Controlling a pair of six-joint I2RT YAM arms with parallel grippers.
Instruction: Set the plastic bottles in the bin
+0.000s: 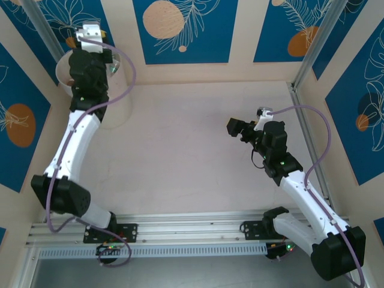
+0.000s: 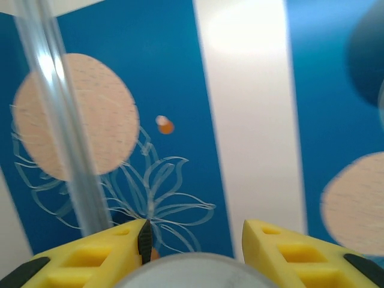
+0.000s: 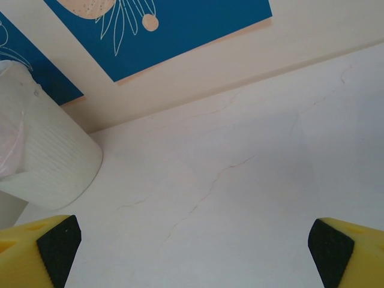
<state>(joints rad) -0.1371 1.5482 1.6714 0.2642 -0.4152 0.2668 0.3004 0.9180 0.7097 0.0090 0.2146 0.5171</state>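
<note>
- Left end effector hangs above the far-left bin, pinching a pale rounded thing (likely a bottle), placed for dropping.
- Right end effector hovers spread over the surface, ready to grab.

Cream walls with blue panels of peach discs and white leaf outlines enclose a pale, finely cracked surface, a metal post leaning at upper right and a slotted rail along the bottom.
</note>
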